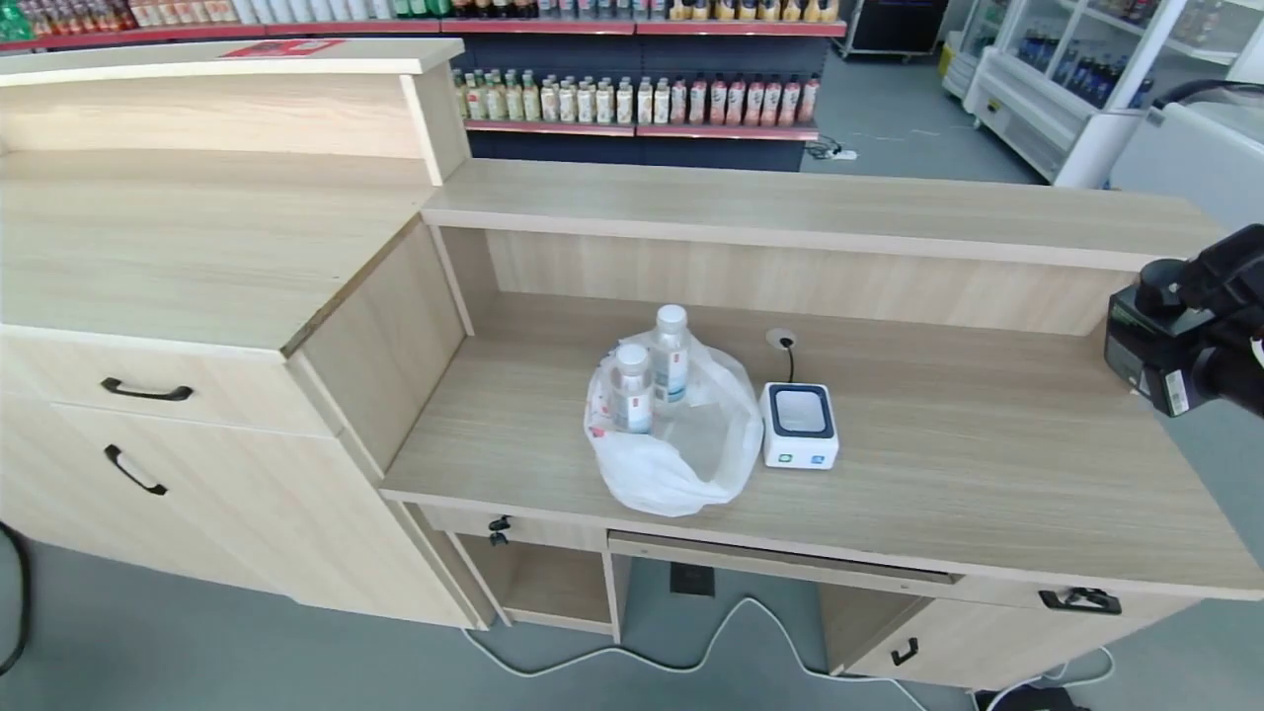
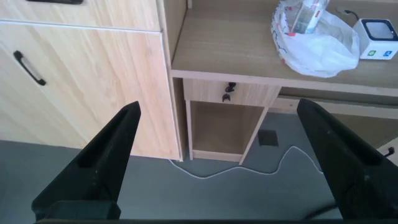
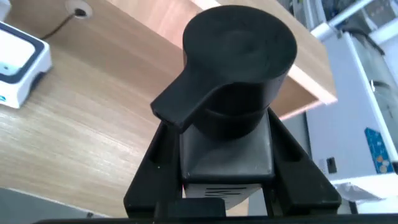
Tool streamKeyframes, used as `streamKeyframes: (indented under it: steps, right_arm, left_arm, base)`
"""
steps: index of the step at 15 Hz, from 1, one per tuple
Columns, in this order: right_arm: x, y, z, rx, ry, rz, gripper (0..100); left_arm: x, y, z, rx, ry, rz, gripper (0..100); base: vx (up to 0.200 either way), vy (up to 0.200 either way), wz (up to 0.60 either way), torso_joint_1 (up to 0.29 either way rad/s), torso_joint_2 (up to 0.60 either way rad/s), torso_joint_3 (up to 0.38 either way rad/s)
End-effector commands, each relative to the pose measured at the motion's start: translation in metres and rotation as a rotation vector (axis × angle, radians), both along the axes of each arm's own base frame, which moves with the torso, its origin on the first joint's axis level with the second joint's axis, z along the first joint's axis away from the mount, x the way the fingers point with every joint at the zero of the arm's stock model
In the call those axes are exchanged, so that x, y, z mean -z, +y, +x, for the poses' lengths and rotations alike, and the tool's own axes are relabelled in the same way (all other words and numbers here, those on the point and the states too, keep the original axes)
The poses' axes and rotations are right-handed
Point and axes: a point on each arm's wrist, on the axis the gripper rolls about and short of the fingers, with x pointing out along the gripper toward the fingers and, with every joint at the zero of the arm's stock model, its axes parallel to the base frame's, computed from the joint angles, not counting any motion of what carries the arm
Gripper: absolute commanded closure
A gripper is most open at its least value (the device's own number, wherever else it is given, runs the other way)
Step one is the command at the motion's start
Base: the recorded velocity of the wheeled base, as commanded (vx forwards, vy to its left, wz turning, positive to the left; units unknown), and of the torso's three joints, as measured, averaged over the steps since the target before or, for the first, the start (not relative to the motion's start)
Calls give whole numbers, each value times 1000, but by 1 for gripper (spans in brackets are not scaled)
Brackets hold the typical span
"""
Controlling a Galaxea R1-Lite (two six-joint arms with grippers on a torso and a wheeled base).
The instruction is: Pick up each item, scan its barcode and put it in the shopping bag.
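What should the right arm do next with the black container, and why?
Probably swing the black container over the scanner: the right tool holds it at the desk's right end, away from the scanner, and two bottles already stand in the bag.

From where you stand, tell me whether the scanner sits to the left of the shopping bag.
No, the scanner stands on the counter close beside the shopping bag, on its right.

The pale wood-grain counter (image 1: 987, 474) looks smooth and matt. The translucent white plastic bag (image 1: 671, 474) is crinkled, faintly glossy; the black capped container (image 3: 239, 68) seems matt plastic.
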Motion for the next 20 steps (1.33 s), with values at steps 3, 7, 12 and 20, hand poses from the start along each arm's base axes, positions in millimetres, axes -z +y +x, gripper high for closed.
streamKeyframes:
  steps: [3,7,12,20]
  right_arm:
    - [22,-6,21,-8,59,-83,100]
    - [44,-10,49,-147,38,-124,100]
    - [72,-11,77,-381,-15,-138,100]
    - [106,-21,97,-438,-45,-211,100]
  left_arm:
    - [0,0,0,-1,-1,0,0]
    - [0,0,0,1,-1,0,0]
    - [0,0,0,1,-1,0,0]
    - [0,0,0,1,-1,0,0]
  base:
    - [0,0,200,1,1,2]
    - [0,0,0,0,0,0]
    - [0,0,0,0,0,0]
    - [0,0,0,0,0,0]
